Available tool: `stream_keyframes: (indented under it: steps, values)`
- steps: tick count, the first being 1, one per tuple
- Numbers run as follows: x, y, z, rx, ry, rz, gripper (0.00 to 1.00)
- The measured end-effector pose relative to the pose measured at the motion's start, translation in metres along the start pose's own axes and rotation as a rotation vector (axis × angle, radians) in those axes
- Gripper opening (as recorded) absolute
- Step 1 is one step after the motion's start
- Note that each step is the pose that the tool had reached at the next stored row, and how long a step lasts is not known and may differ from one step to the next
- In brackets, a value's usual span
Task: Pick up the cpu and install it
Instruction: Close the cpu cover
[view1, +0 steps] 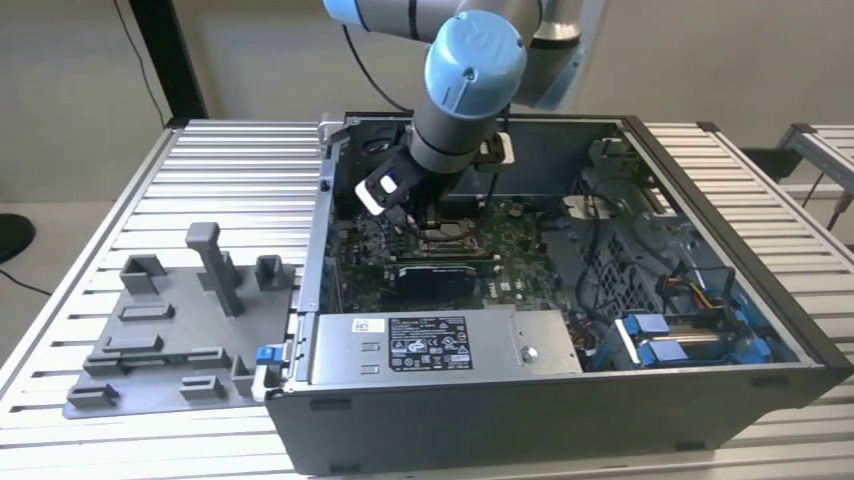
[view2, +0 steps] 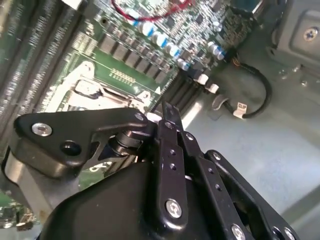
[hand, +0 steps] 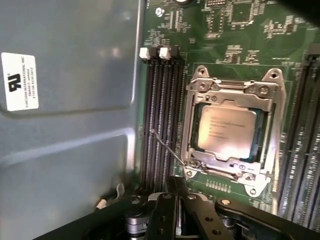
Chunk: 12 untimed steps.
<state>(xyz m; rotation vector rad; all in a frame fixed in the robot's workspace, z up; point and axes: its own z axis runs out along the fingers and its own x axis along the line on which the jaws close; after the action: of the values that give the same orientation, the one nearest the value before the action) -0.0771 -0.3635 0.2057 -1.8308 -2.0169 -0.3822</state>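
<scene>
first wrist view: cpu (hand: 227, 132) sits in the socket frame (hand: 191, 125) just ahead of the gripper (hand: 176, 182), jaws together and empty. bumping it could bend pins.

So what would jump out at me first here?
In the exterior view, it's the blue-jointed arm bent down into the open computer case. In the first wrist view, the eye goes to the silver cpu, which sits inside its socket frame on the green board.
</scene>
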Motion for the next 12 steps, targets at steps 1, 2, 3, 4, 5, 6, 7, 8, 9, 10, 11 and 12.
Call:
stream_keyframes:
  steps: [1, 2, 3, 4, 5, 6, 7, 8, 9, 10, 11, 12]
  values:
    - [0.002, 0.0003, 0.001, 0.0, 0.0, 0.0, 0.0]
    - [0.0031, 0.0004, 0.0016, -0.0001, 0.0001, 0.0, 0.0]
    - [0.0033, 0.0005, 0.0017, 0.0, 0.0001, 0.0, 0.0]
    - [0.0033, 0.0006, 0.0018, 0.0001, 0.0, 0.0, 0.0]
    - [0.0032, 0.0009, 0.0018, 0.0002, 0.0, 0.0, 0.0]
    - [0.0032, 0.0014, 0.002, 0.0, 0.0, 0.0, 0.0]
    - [0.003, 0.0021, 0.0023, -0.0001, 0.0002, 0.0, 0.0]
    - [0.0027, 0.0029, 0.0026, -0.0001, 0.0004, 0.0, 0.0]
    - [0.0024, 0.0035, 0.0031, 0.0, 0.0008, 0.0, 0.0]
    - [0.0019, 0.0041, 0.0039, 0.0, 0.0009, 0.0, 0.0]
    - [0.0013, 0.0047, 0.0048, -0.0001, 0.0011, 0.0, 0.0]
    - [0.0009, 0.0055, 0.0055, -0.0001, 0.0012, 0.0, 0.0]
